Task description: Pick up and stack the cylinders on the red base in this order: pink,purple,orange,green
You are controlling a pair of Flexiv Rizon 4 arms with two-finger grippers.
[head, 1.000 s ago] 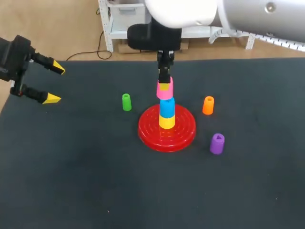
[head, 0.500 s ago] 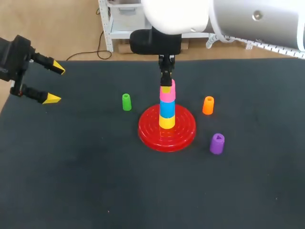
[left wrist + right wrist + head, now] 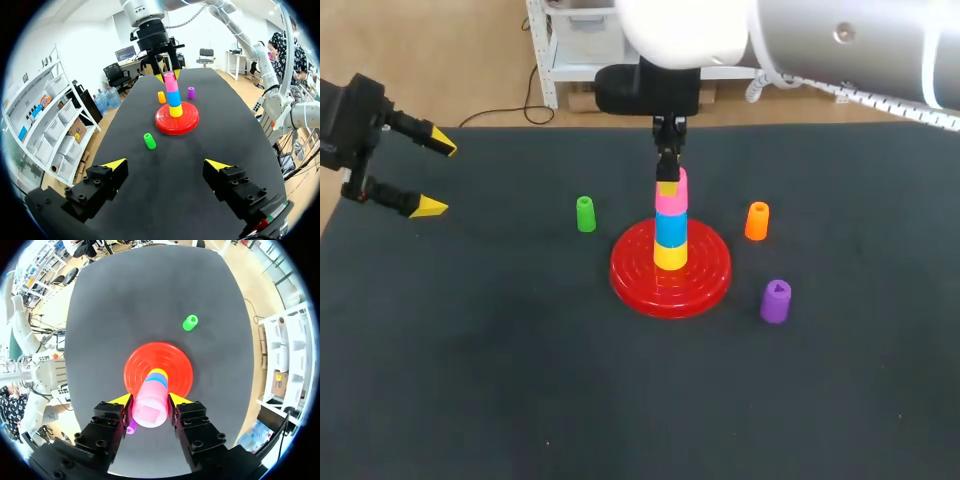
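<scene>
The left gripper (image 3: 435, 175) hangs spread wide and empty, well apart from the rest. A green cylinder (image 3: 585, 214) stands off the left side of the right gripper (image 3: 150, 401), which clasps the pink cylinder (image 3: 671, 192). It is upright, long axis vertical, atop the blue cylinder (image 3: 670, 228), yellow cylinder (image 3: 670, 256) and red base (image 3: 630, 275). A second ago it sat slightly higher and off-line. The orange cylinder (image 3: 757, 221) and purple cylinder (image 3: 775, 301) stand to the gripper's right.

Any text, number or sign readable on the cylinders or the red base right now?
No words or numbers are readable on anything on the table.
purple cylinder: a triangle sign on its top, no text.
pink cylinder: a square sign on its top, no text.
orange cylinder, green cylinder: tops too small to tell.
red base: none.
</scene>
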